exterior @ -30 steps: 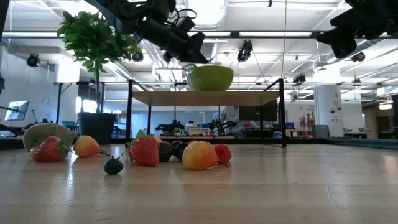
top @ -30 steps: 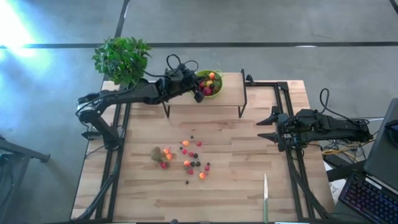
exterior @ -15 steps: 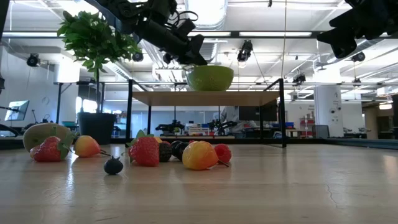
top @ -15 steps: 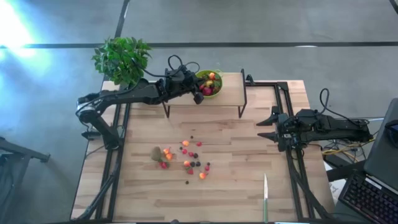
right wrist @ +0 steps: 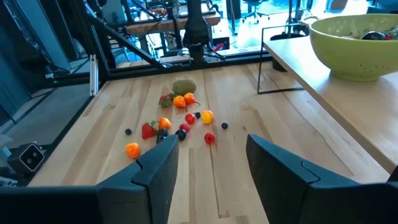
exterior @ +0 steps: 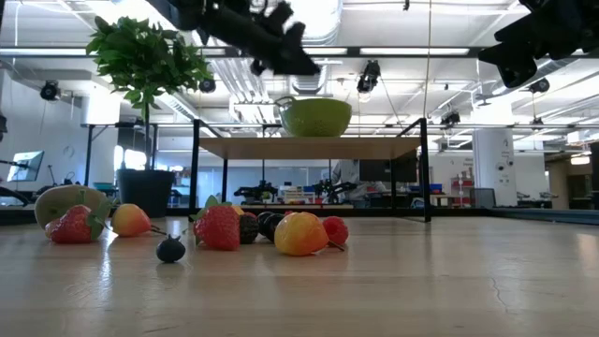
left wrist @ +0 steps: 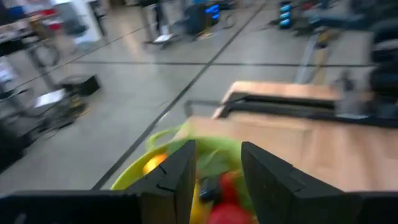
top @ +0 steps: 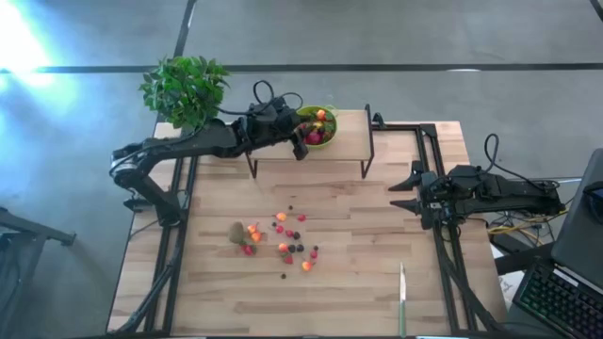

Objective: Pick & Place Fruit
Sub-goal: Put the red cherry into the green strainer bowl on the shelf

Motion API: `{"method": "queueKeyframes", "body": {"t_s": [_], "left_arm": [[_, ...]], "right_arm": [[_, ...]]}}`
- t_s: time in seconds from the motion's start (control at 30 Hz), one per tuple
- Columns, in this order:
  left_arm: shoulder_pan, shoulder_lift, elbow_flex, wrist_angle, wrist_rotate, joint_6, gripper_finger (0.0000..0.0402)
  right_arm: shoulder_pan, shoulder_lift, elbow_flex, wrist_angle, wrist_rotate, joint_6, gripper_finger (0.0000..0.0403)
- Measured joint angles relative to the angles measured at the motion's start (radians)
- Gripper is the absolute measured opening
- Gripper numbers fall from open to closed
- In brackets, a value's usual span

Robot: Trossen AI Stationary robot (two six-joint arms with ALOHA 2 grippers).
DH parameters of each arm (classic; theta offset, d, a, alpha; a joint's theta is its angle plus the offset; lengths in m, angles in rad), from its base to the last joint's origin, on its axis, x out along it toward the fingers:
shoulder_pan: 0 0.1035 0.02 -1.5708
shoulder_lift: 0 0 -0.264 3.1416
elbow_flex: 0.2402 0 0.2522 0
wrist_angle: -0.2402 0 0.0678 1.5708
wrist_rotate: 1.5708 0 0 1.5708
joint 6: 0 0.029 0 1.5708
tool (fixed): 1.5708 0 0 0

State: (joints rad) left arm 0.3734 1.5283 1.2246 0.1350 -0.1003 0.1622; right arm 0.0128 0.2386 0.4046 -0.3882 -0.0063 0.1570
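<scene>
a wooden desk (top: 358, 282) with fruit (top: 283, 237) scattered mid-desk. the left gripper (top: 303, 141), jaws parted and empty, hovers over the green bowl (top: 329, 114) on the shelf at the far edge; the right gripper (top: 403, 194) waits open near the right edge.

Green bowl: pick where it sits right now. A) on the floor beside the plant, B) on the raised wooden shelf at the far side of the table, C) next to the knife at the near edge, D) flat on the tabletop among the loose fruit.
B: the green bowl rests on the raised shelf, with the left gripper at its rim, well apart from the loose fruit on the tabletop.
</scene>
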Motion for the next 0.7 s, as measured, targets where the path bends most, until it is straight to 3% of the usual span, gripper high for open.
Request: {"method": "queueKeyframes", "body": {"t_s": [0.27, 0.47, 0.7], "left_arm": [[-0.095, -0.113, 0.018, -0.161, 0.192, 0.054, 0.0135], [-0.211, -0.193, 0.017, -0.440, 0.193, 0.127, 0.0134], [-0.334, -0.239, 0.015, -0.706, 0.188, 0.040, 0.0132]], "right_arm": [[0.000, 0.000, 0.000, 0.000, 0.000, 0.000, 0.0165], [0.000, 0.000, 0.000, 0.000, 0.000, 0.000, 0.0149], [0.000, 0.000, 0.000, 0.000, 0.000, 0.000, 0.0127]]}}
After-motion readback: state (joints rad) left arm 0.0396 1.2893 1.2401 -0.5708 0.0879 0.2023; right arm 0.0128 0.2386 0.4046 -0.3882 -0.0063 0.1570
